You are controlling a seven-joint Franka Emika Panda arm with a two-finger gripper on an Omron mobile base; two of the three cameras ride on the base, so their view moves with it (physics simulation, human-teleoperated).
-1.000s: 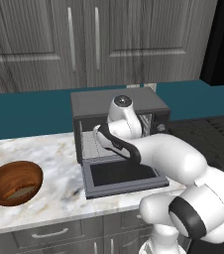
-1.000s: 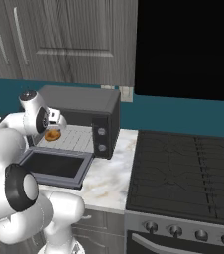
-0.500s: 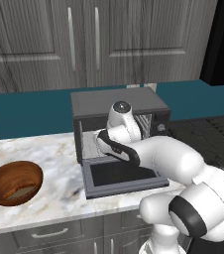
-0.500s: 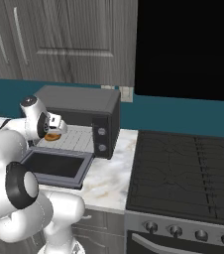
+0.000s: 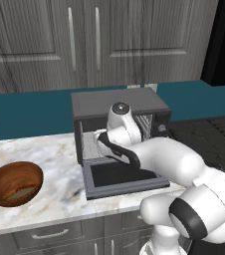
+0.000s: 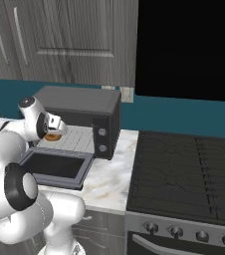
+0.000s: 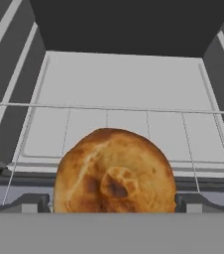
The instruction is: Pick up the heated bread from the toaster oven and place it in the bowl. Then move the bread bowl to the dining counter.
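The heated bread (image 7: 114, 171), a round golden-brown bun, lies on the wire rack at the front of the toaster oven (image 5: 119, 104), whose glass door (image 5: 122, 177) hangs open. My gripper (image 7: 114, 203) is open at the oven mouth, one fingertip (image 7: 29, 202) on each side of the bun and neither pressing on it. From the right base view the bread (image 6: 53, 136) shows just below the gripper (image 6: 52, 130). The wooden bowl (image 5: 14, 183) stands on the marble worktop left of the oven, with a pale flat piece lying in it. The dining counter is out of view.
Grey wall cabinets (image 5: 84, 40) and a teal backsplash rise behind the worktop. A black stove (image 6: 184, 169) adjoins the oven on the right. My arm arches over the open door. Bare marble (image 5: 59, 169) lies between oven and bowl.
The hand has sunk a little toward the rack and the bread. Its jaws have stayed open. Bread, bowl and oven door have not moved.
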